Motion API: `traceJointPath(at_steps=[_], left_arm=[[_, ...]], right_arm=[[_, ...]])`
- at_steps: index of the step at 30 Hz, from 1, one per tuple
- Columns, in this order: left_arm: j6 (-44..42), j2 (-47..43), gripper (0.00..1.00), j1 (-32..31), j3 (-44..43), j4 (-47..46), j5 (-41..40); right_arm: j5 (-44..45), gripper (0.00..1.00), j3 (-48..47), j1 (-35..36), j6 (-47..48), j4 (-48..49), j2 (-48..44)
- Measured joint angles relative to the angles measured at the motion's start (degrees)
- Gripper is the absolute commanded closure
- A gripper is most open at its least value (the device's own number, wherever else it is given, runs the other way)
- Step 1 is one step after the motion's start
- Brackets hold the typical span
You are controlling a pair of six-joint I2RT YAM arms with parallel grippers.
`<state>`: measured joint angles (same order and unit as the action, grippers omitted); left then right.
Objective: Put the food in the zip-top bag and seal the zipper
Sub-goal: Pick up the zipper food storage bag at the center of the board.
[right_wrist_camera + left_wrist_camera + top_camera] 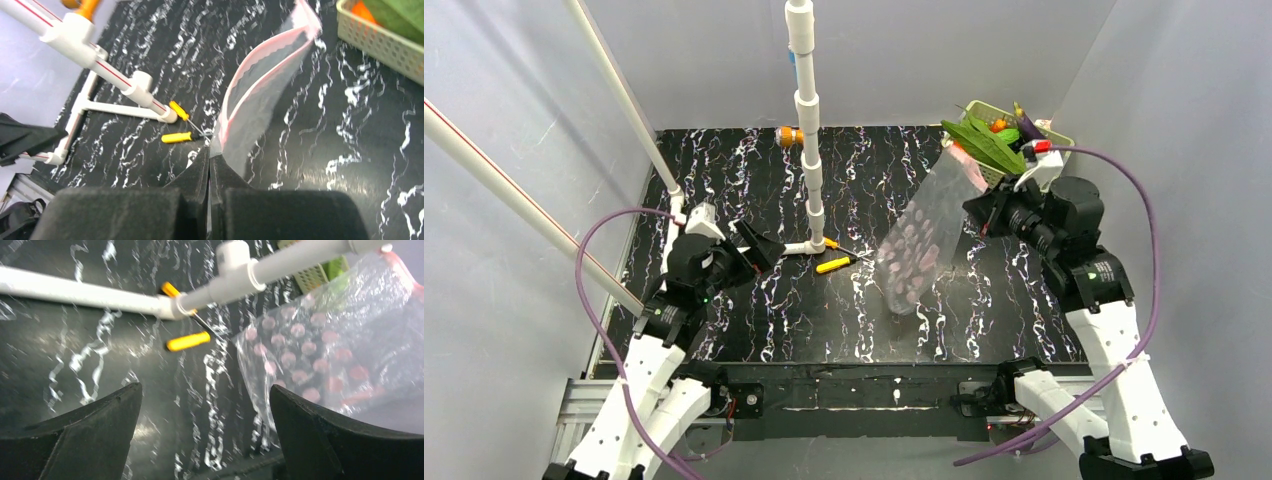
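where the right pincer [210,152] meets the zip-top bag [260,90], its two black fingers are pressed together on a corner of the clear plastic, pinching it just at the mouth edge. the bag stands raised on the right half of the black marbled desk [754,330]. its dotted lower end rests on the surface and its upper corner reaches toward the pale green basket [1054,135]. the zipper [234,85], a thin pink strip, runs along the mouth, and in the right wrist view the two pink edges stand parted, so the mouth gapes. no food shows inside the bag. the food sits in the basket at the far right corner: long green leafy pieces [984,145] lie over its near rim, with an orange ball [999,126] and a purple eggplant [1027,125] behind them. a small orange piece is fixed to the upright white pipe frame [809,130], off the desk. a yellow-handled screwdriver [834,264] lies near the foot of that frame, just left of the bag and apart from it. the left pincer [205,390] hangs over the left part of the desk, fingers spread wide with nothing between them, facing the screwdriver and the bag.
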<state>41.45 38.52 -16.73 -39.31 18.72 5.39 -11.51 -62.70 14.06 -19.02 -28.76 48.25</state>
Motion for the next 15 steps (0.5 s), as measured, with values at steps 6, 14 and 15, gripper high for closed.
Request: traceJointPath(at_steps=[6,14,15], left_arm=[[9.7,-5.9,0.00,0.0,0.0,5.3,7.4],[26.0,-5.8,0.00,0.0,5.8,0.5,20.1],[27.5,-5.6,0.00,0.0,6.6,0.2,21.1]], right_arm=[[-1.0,0.99,-3.3,6.1,0.5,0.8,2.4],[-9.1,0.99,11.1,18.7,-2.0,13.0,5.2],[-10.0,0.99,12.5,19.3,-2.5,14.3,6.1]])
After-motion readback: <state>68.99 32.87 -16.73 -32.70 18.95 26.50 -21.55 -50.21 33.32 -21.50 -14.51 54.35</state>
